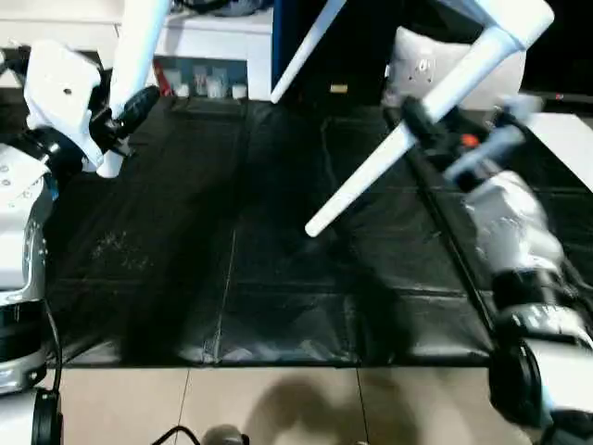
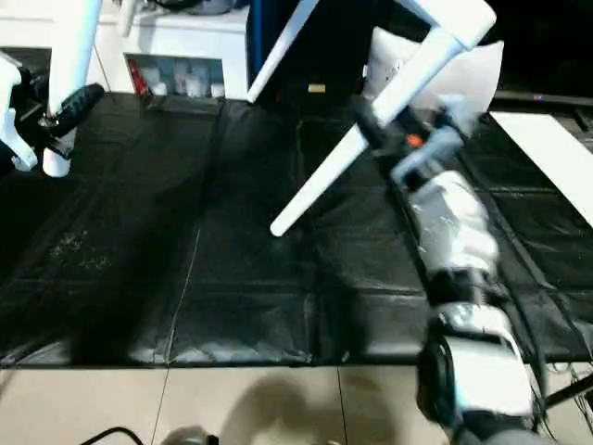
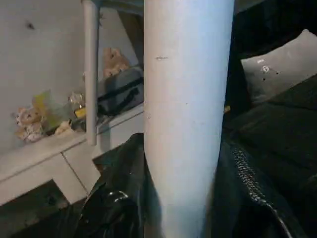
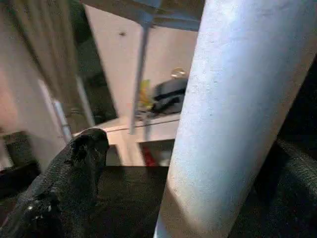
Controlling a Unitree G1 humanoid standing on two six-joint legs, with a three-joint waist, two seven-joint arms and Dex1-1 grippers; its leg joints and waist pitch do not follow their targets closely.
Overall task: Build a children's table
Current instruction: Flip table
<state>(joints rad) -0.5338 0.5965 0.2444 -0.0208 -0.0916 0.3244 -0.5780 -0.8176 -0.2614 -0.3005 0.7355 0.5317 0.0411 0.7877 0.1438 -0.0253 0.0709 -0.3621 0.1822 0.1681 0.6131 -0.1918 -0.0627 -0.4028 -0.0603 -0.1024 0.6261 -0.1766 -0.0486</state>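
Note:
The children's table hangs above the floor with its white legs pointing down; a corner of its top (image 1: 521,13) shows at the upper right. My left gripper (image 1: 118,127) is shut on the lower end of the left leg (image 1: 139,46), which sits tight between the black fingers (image 3: 114,198). My right gripper (image 1: 417,117) is open around the slanted right leg (image 1: 371,176). In the right wrist view one finger (image 4: 74,173) stands apart from that leg (image 4: 233,124). A third leg (image 1: 301,51) slants down at the back.
A black mat (image 1: 259,260) covers the floor, with pale tiles (image 1: 278,408) at the near edge. A grey-white cushion (image 1: 417,65) lies behind the right leg. A low white shelf (image 1: 213,42) with small items runs along the back. A white board (image 1: 570,130) lies at the right.

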